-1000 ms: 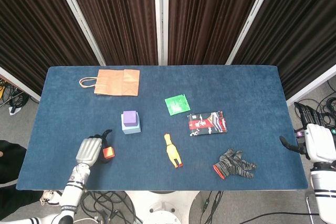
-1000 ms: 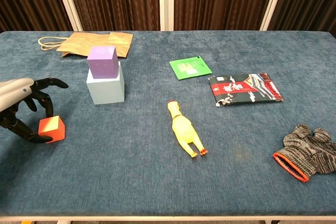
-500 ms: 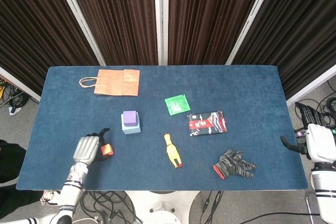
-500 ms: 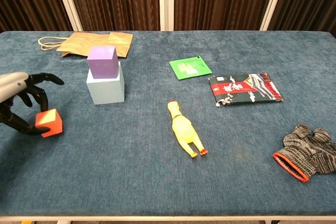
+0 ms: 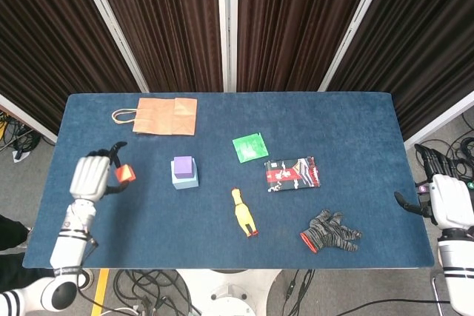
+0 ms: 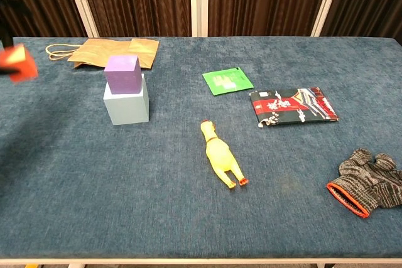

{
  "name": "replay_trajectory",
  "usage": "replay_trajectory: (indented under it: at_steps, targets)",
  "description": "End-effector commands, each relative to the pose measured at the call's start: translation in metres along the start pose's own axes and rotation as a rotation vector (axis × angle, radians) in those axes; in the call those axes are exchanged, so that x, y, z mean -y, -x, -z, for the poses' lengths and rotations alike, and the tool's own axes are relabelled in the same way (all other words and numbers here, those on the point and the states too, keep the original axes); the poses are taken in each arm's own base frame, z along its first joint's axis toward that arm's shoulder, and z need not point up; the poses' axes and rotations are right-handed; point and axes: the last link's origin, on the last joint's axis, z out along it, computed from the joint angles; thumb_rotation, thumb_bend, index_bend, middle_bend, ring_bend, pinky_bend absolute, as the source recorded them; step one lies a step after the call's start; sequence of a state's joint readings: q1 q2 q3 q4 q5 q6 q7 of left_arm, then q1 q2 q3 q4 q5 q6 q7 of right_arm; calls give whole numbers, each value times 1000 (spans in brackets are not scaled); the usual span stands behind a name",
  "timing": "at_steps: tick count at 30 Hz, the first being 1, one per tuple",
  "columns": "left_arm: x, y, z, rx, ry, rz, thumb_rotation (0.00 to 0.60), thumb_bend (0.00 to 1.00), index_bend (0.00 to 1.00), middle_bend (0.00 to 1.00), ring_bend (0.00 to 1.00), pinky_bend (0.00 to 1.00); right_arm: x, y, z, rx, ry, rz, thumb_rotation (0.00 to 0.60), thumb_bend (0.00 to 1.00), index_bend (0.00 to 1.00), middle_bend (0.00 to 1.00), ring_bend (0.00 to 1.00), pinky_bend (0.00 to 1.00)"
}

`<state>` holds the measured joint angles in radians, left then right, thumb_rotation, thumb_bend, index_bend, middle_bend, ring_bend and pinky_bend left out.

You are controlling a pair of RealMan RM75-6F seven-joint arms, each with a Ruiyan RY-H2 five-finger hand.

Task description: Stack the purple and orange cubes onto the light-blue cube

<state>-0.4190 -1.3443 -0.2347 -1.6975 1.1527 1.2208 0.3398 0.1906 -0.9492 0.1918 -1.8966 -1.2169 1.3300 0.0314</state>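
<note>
The left hand (image 5: 90, 176) has lifted the orange cube (image 5: 124, 175), fingers pinching it, beside the purple cube (image 5: 183, 166); stacking comes next.

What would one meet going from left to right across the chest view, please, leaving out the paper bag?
Orange cube → purple cube on the light-blue cube → rubber chicken → snack packet → glove.
</note>
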Motion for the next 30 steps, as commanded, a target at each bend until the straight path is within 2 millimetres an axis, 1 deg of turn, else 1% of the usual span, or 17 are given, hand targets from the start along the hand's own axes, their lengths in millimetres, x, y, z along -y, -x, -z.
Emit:
replay_trajectory:
  at_steps: [1, 5, 7, 11, 15, 20, 24, 30]
  targets:
    - [-8, -18, -12, -18, 43, -10, 600, 259, 247, 640, 376, 374, 1, 1, 0, 2, -1, 2, 600, 158, 20, 70, 0, 0]
    - [-21, -28, -24, 1, 117, -3, 600, 260, 247, 639, 376, 374, 1, 2, 0, 5, -1, 5, 600, 159, 20, 70, 0, 0]
    - [-30, -28, -32, 27, 151, 39, 600, 260, 247, 637, 376, 373, 1, 2, 0, 5, -1, 6, 600, 158, 20, 70, 0, 0]
    - [-40, -26, -48, 56, 206, 52, 600, 260, 247, 635, 376, 371, 0, 2, 0, 3, -1, 7, 600, 158, 20, 70, 0, 0]
    - [-51, -26, -59, 61, 267, 38, 600, 260, 247, 635, 376, 371, 0, 3, -1, 4, 3, 9, 600, 159, 20, 70, 0, 0]
    - [-63, -23, -62, 76, 338, 11, 600, 260, 247, 634, 376, 371, 0, 4, -2, 7, 4, 12, 600, 158, 20, 70, 0, 0]
    - [-67, -18, -59, 98, 380, 4, 600, 260, 247, 634, 376, 371, 1, 4, -2, 8, 4, 14, 600, 158, 20, 70, 0, 0]
    - [-70, -9, -63, 111, 408, -7, 600, 260, 247, 634, 376, 371, 0, 4, -1, 6, 6, 13, 600, 158, 20, 70, 0, 0]
